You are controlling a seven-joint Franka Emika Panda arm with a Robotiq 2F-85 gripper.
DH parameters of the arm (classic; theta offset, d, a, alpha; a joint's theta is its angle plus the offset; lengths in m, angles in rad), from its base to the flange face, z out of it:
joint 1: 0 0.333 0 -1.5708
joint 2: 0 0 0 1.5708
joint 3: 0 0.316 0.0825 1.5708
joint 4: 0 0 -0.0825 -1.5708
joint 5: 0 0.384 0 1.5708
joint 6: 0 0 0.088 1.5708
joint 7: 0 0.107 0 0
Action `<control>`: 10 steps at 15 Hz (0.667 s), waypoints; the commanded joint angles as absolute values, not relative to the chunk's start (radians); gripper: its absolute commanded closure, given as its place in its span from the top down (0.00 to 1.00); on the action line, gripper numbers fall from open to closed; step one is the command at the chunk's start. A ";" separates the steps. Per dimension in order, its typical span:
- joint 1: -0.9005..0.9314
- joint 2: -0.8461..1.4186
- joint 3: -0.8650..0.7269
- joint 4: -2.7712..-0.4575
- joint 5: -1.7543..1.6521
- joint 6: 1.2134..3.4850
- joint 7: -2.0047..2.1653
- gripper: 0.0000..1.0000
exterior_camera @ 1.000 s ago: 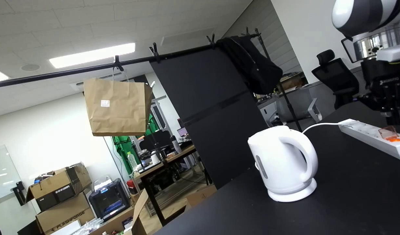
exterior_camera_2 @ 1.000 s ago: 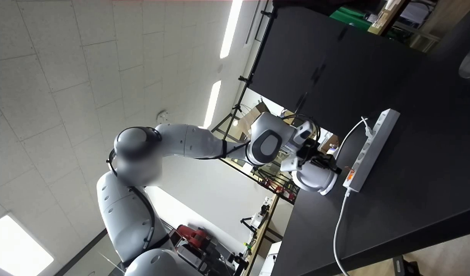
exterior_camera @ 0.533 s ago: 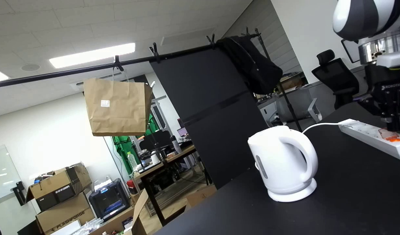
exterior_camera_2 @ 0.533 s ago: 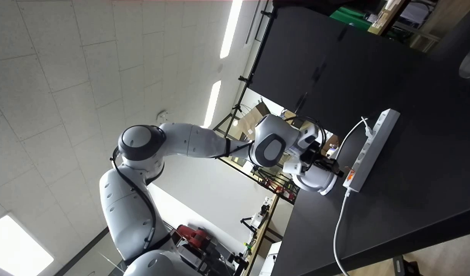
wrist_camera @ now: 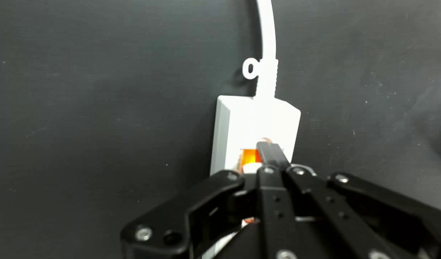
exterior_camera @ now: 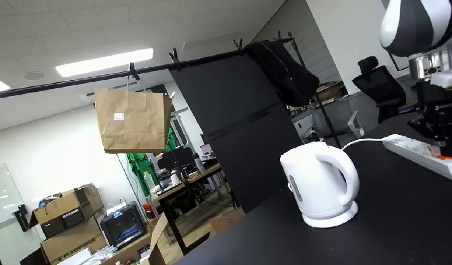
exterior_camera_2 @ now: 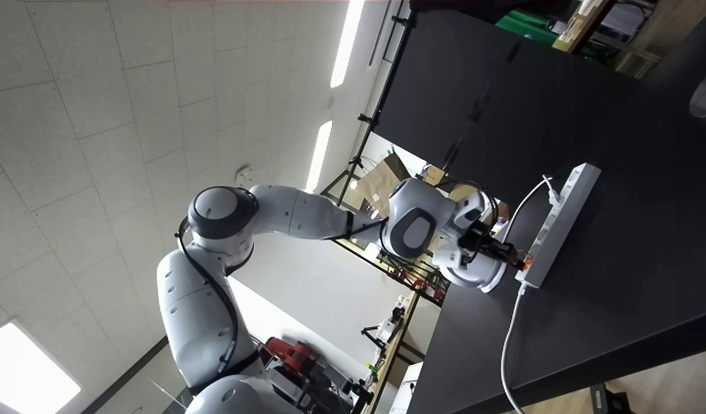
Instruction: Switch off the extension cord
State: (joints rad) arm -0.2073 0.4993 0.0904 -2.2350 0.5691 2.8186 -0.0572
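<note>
The extension cord is a long white power strip, seen in both exterior views (exterior_camera: 410, 150) (exterior_camera_2: 567, 217) and in the wrist view (wrist_camera: 258, 117). It lies flat on the black table. Its orange switch (wrist_camera: 249, 155) is near the cable end and looks bright; it also shows in both exterior views (exterior_camera: 446, 158) (exterior_camera_2: 527, 263). A clear reddish flap (exterior_camera: 434, 150) stands up beside it. My gripper (wrist_camera: 270, 145) is shut, its fingertips together with nothing between them. The tips point down at the switch and cover part of it (exterior_camera: 448, 151) (exterior_camera_2: 519, 264). Whether they press it is hidden.
A white kettle (exterior_camera: 318, 187) stands on the table near the strip, behind my gripper in an exterior view (exterior_camera_2: 470, 267). A white cable (exterior_camera_2: 507, 351) runs from the strip's switch end over the table edge. A plug (exterior_camera_2: 554, 198) sits in a socket farther along.
My gripper has moved down and toward the strip, from above it to the orange switch. The switch looks brighter beside the fingertips. The strip and kettle have not moved.
</note>
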 commanded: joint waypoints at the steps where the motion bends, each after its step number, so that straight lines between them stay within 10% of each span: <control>1: -0.235 0.516 0.127 -2.229 0.575 2.858 -0.075 0.00; 10: -0.247 0.529 0.152 -2.233 0.584 2.910 -0.126 0.00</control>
State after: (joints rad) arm -0.2327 0.5216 0.1391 -2.2371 0.5720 2.9035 -0.1119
